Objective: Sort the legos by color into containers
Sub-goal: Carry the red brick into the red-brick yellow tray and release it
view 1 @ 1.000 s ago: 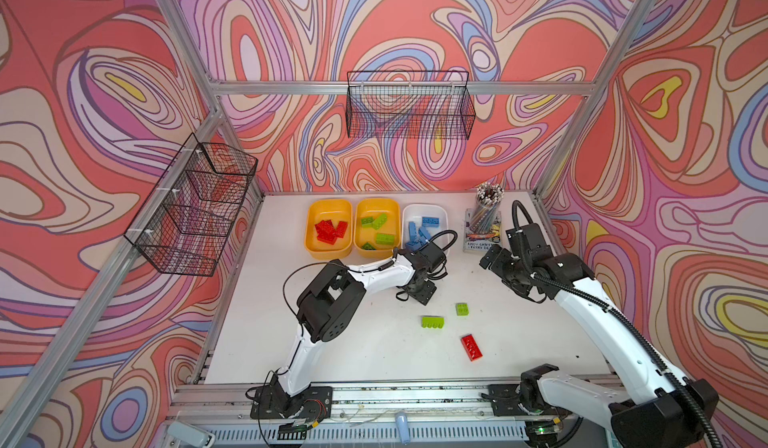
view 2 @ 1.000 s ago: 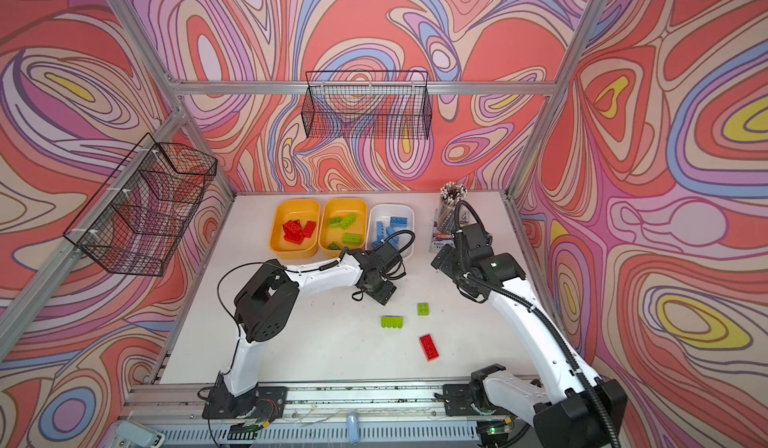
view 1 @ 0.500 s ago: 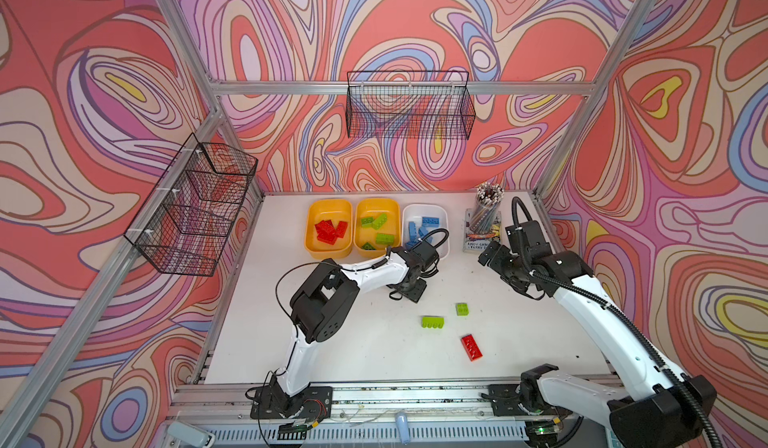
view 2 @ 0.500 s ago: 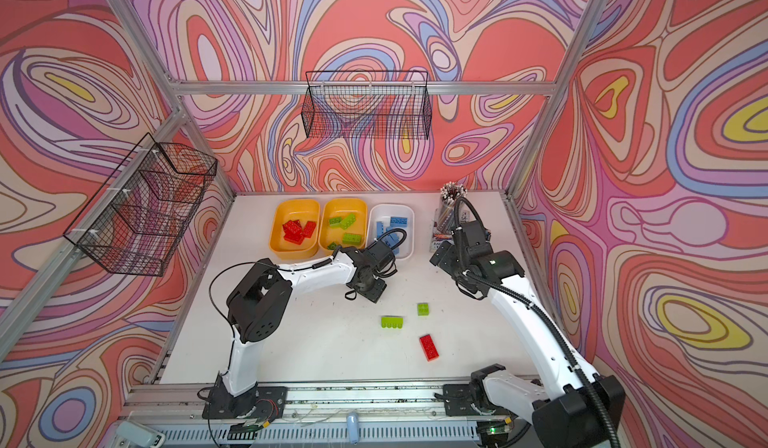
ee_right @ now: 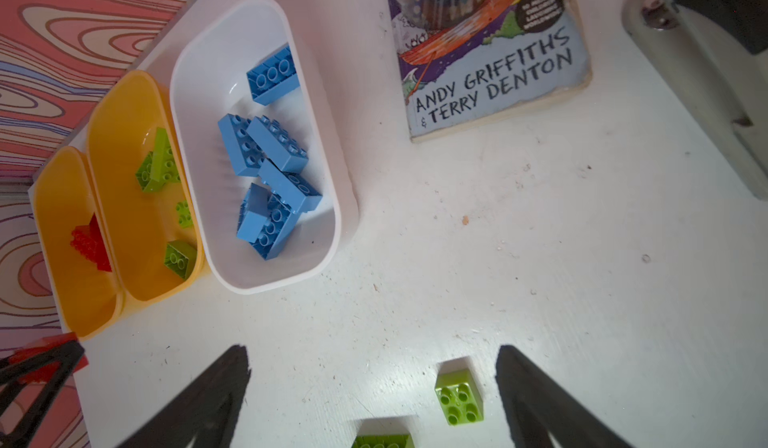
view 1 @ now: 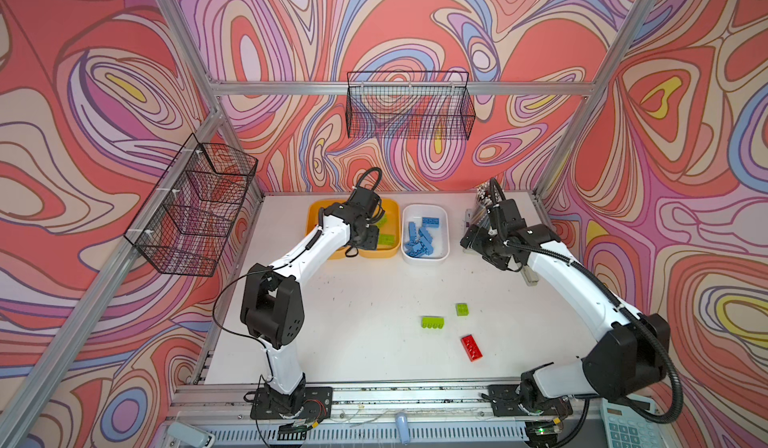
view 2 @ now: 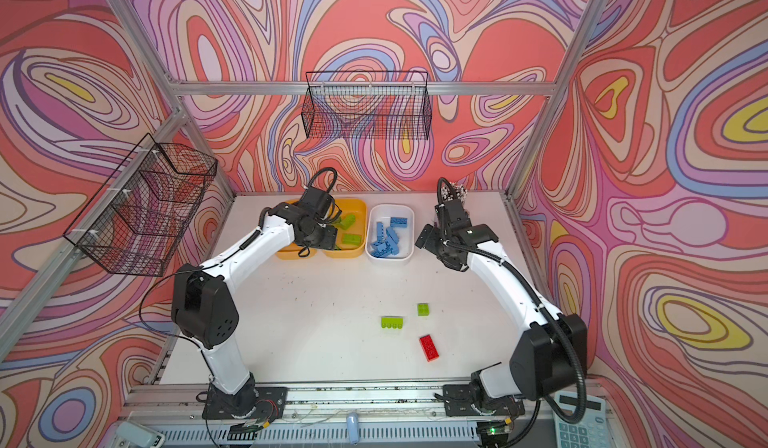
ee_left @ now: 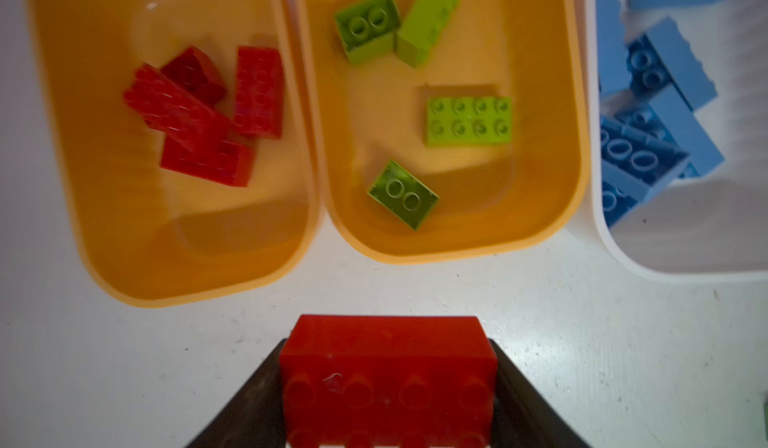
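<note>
My left hand (ee_left: 388, 346) grips 1 red lego (ee_left: 386, 383) near the 2 yellow containers (ee_left: 199, 296) by the back edge of the desk (view 1: 353, 321); my right hand (ee_right: 374, 354) hangs wide open.

**Robot lab cell**

You're at a robot test booth — an aluminium frame (view 1: 291, 89) holds walls (view 1: 104, 72) printed in swirls, and two white arms (view 1: 307, 250) are bolted to a rail (view 1: 415, 392) along a white table (view 1: 365, 292). Wire baskets (view 1: 409, 105) hang on the walls; tubs (view 1: 424, 260) of legos (view 1: 422, 238) stand at the back.
</note>
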